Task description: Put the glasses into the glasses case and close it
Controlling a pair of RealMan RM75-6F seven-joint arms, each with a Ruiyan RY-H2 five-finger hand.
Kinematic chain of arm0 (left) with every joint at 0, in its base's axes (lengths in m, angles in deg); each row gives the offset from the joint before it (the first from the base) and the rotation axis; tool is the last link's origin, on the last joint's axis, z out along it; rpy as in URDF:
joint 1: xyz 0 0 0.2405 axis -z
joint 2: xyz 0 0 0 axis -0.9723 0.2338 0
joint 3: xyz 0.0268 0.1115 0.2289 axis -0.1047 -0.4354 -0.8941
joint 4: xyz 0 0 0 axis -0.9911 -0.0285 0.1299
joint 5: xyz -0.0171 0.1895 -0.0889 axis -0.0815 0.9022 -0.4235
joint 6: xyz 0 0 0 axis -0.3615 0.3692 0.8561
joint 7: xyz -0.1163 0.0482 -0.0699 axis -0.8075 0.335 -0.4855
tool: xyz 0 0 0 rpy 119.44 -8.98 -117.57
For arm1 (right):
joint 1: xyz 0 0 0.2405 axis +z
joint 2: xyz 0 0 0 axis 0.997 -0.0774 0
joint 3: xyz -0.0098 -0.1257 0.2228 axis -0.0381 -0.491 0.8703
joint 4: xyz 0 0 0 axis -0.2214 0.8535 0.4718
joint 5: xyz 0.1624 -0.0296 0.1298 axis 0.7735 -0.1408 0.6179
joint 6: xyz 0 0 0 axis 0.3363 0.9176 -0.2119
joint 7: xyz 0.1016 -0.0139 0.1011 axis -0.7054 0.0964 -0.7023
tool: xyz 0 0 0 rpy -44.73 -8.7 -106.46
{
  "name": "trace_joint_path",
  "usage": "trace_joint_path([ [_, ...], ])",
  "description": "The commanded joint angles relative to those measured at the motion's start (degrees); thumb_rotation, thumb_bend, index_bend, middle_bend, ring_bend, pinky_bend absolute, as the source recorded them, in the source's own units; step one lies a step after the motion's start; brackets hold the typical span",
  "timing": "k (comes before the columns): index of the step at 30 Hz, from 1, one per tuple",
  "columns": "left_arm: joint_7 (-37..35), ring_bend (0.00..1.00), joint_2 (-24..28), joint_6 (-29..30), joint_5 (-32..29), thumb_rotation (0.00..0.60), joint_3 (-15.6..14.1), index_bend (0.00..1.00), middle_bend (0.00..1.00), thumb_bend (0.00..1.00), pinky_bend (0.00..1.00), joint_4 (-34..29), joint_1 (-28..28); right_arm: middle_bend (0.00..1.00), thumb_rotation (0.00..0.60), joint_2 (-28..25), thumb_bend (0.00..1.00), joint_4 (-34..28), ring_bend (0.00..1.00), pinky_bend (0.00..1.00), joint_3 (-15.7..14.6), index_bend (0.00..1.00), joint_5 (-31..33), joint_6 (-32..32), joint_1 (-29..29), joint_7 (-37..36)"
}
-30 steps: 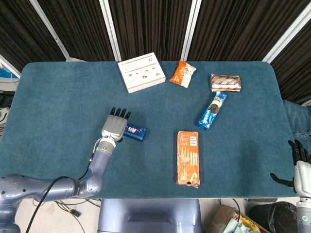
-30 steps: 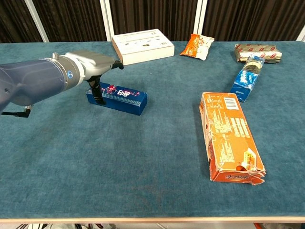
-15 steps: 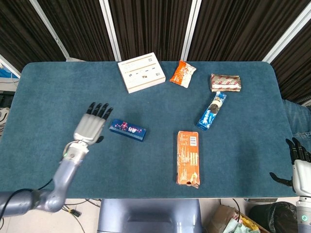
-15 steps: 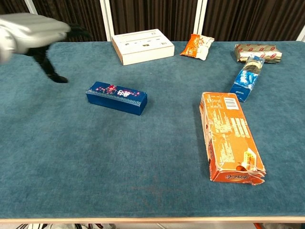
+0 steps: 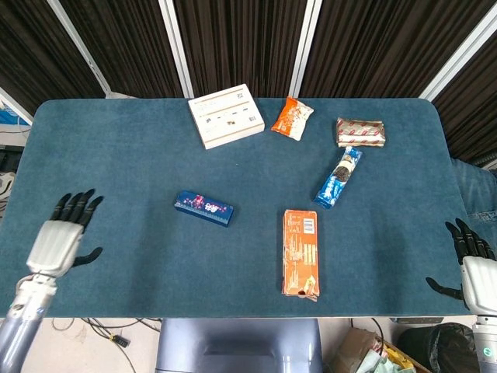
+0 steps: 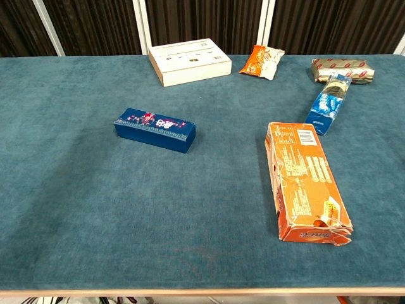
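A closed, long dark blue case (image 5: 204, 208) with a printed lid lies flat left of the table's middle, and shows again as the blue case (image 6: 155, 130) in the chest view. No glasses show in either view. My left hand (image 5: 62, 235) hovers at the table's near left edge, well left of the case, fingers spread and holding nothing. My right hand (image 5: 471, 264) hangs off the table's near right corner, fingers apart and empty. Neither hand shows in the chest view.
On the blue cloth table (image 5: 116, 155) lie a white flat box (image 5: 226, 115) at the back, an orange snack bag (image 5: 292, 118), a brown wrapped packet (image 5: 360, 132), a blue cookie sleeve (image 5: 338, 176) and a torn orange carton (image 5: 300, 252) near the front.
My left hand has drawn back from the blue case, leftward and toward the near edge, leaving the chest view. The case stays where it was. The right hand has barely shifted.
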State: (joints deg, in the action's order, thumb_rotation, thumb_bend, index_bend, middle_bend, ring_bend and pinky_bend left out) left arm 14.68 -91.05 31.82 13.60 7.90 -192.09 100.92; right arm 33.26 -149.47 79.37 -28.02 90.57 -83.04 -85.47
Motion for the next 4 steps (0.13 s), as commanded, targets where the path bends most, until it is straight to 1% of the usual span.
trace_joint_path([
  [1, -4.6, 0.0, 1.6, 4.1, 1.6, 0.6, -0.7, 0.05, 0.0, 0.16, 0.0, 2.6, -3.9, 0.02, 0.6, 0.1, 0.13, -0.1, 0.11, 0.16, -0.1, 0.09, 0.1, -0.1, 0.0, 0.1],
  [4, -5.7, 0.0, 1.8, 4.6, 1.1, 0.6, 0.4, 0.05, 0.0, 0.16, 0.0, 3.2, -5.4, 0.02, 0.6, 0.1, 0.13, -0.4, 0.11, 0.16, -0.1, 0.09, 0.2, 0.0, 0.0, 0.4],
])
